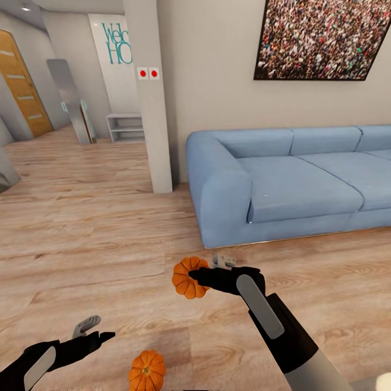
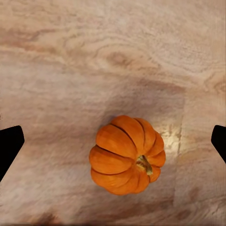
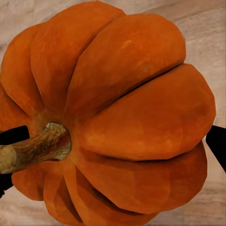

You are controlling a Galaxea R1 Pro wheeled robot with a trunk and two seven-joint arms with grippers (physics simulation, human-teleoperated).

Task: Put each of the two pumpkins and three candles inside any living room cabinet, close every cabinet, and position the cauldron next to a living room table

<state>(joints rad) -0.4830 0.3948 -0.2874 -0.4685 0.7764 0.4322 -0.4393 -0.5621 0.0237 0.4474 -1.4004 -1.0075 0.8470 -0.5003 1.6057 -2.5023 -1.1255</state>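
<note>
Wooden floor (image 1: 98,228) runs past a blue sofa (image 1: 288,179); the right gripper (image 1: 202,278) pinches one pumpkin (image 1: 188,278), while the left gripper (image 1: 100,331), spread wide, hovers just beside another pumpkin (image 1: 146,371) lying on the floor.

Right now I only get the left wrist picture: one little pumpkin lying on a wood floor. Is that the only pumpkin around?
Observer: No. In the head view a second pumpkin is held up in the right gripper.
Operator: Is the left one grabbing mine?
Observer: Not yet. The left gripper is open, off to the side of the floor pumpkin.
Operator: What room is this?
Observer: A living room, it seems: a blue sofa stands ahead, under a large picture on the wall.
</note>
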